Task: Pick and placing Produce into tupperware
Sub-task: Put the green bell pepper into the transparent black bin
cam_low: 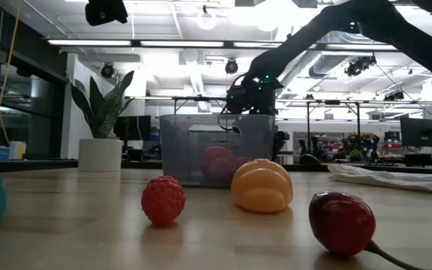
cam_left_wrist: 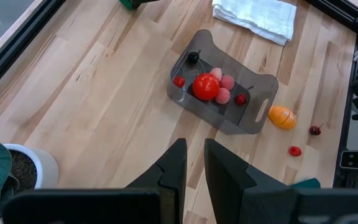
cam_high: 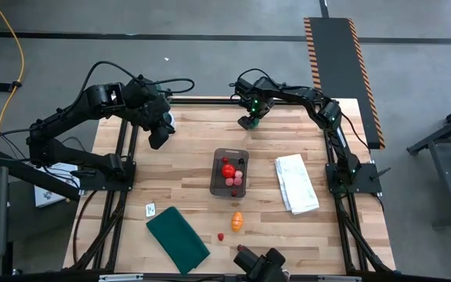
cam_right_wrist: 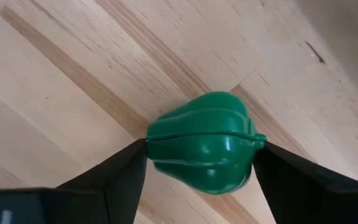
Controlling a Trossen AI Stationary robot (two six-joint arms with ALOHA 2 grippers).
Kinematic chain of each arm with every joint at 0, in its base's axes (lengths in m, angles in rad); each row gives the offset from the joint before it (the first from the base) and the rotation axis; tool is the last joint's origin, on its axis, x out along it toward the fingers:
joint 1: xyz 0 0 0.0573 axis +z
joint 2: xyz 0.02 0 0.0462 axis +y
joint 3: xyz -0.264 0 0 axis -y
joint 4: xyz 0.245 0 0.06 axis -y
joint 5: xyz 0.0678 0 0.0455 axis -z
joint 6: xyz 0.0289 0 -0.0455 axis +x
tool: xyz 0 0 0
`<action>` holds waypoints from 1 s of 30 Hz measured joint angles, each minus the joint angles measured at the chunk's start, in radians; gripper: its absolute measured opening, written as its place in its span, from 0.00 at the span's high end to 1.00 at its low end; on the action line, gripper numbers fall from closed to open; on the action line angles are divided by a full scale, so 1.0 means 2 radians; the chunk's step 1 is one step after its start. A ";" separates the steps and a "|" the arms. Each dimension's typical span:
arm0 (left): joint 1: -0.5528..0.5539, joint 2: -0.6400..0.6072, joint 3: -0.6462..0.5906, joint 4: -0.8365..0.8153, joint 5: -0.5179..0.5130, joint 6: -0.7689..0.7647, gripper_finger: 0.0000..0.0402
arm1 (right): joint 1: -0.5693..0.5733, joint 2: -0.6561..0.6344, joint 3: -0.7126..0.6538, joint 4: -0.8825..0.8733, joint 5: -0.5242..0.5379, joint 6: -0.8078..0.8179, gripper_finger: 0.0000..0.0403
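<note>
The green piece (cam_right_wrist: 202,142) is clamped between the two fingers of the right gripper (cam_right_wrist: 201,149), one finger against each of its sides; in the right wrist view it fills the gap between them, with bare table boards (cam_high: 186,172) behind it. Whether it is already lifted clear of the wood cannot be told.

The coming move turns on where the tupperware (cam_high: 218,186) lies from that gripper. In the high view the right gripper (cam_high: 249,120) is at the table's far edge, and the container sits nearer the table's middle, well apart from it and slightly toward the left arm's side. Its long axis runs from far edge to near edge, so the short far wall is met first. A red ball (cam_high: 227,169) and several small berries are seen inside already.

An orange piece (cam_high: 236,221) and a small red one (cam_high: 221,236) are left on the boards between the container and the near edge.

The left gripper (cam_high: 156,139) hovers at its own far corner, fingers nearly closed on nothing.

No brand, label or readable writing is seen.
</note>
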 joint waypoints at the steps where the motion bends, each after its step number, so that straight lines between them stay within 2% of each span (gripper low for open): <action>1: 0.000 0.000 0.000 0.000 0.000 0.000 0.89 | 0.000 0.000 0.000 0.000 0.000 0.000 0.35; 20: 0.000 0.000 0.000 0.000 0.000 0.009 0.89 | 0.000 -0.003 0.003 -0.030 0.003 -0.004 0.36; 30: 0.000 0.000 0.000 0.001 -0.001 0.017 0.89 | 0.003 -0.006 0.100 -0.079 -0.003 -0.004 0.36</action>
